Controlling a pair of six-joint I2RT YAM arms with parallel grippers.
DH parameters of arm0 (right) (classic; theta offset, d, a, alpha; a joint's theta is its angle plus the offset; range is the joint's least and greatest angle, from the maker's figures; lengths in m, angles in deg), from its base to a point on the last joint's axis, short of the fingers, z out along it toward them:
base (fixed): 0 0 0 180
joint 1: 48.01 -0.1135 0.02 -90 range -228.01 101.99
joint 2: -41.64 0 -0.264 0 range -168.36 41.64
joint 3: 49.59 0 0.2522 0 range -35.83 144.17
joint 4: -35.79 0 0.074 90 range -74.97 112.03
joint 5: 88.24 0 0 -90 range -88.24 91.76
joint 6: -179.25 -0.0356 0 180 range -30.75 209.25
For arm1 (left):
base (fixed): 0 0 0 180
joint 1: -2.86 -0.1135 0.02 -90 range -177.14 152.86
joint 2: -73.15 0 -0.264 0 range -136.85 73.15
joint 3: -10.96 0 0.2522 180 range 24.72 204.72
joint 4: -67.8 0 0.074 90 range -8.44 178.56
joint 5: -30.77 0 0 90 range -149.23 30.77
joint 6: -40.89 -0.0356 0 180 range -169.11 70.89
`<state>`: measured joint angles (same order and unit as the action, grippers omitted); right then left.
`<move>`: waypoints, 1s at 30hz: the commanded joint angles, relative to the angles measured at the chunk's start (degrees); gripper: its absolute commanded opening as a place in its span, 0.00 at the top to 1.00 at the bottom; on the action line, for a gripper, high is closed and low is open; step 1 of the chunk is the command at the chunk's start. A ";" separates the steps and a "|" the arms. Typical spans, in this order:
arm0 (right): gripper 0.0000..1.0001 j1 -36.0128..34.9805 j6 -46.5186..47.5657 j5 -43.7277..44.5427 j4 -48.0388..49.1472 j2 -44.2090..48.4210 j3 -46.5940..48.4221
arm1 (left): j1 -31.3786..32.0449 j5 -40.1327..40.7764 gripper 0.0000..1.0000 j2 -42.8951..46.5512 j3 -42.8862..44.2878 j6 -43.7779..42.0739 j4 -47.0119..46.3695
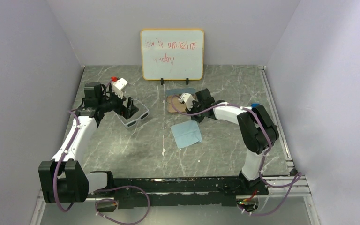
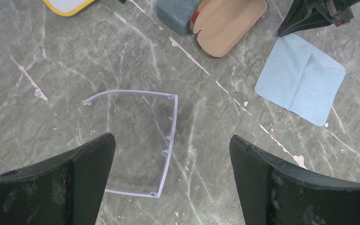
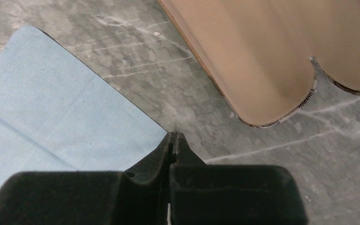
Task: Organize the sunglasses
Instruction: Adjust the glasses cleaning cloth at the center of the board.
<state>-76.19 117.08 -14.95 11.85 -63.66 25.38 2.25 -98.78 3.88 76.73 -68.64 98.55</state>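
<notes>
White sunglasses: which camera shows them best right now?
Left wrist: the white sunglasses lie nearly whole below the open left gripper, temples unfolded. Top external shows them small, partly behind that gripper. Right wrist shows nothing of them.

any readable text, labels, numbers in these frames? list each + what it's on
Whiteboard: two lines of red handwriting, too small and scrawled to read.
Blue cloth, open case, sunglasses: no print or logo shows.
Arms and table: no legible label in any view.
</notes>
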 commanded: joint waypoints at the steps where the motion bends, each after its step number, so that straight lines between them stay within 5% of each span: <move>1: 1.00 0.98 -2.24 5.61 3.40 2.47 -1.09 | 0.16 -0.74 0.04 0.37 0.15 0.99 -1.32; 9: 0.98 2.23 -3.60 7.35 3.97 2.80 -0.58 | 1.39 0.14 0.04 -0.16 0.59 0.51 -1.18; 13: 0.70 3.51 -2.84 4.88 1.70 7.66 -0.34 | 6.40 4.65 0.04 -1.30 3.12 -0.43 -0.81; 25: 0.61 8.21 -3.80 4.21 -6.16 28.86 -7.07 | 37.79 45.99 0.04 -14.51 8.98 -1.94 -9.60; 30: 0.58 10.47 -2.31 6.55 -3.11 36.35 -12.83 | 44.07 47.11 0.11 -21.05 11.90 1.23 -6.96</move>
<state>-67.25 114.29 -10.16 8.09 -31.63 15.63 43.91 -57.79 -15.07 84.99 -69.31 91.80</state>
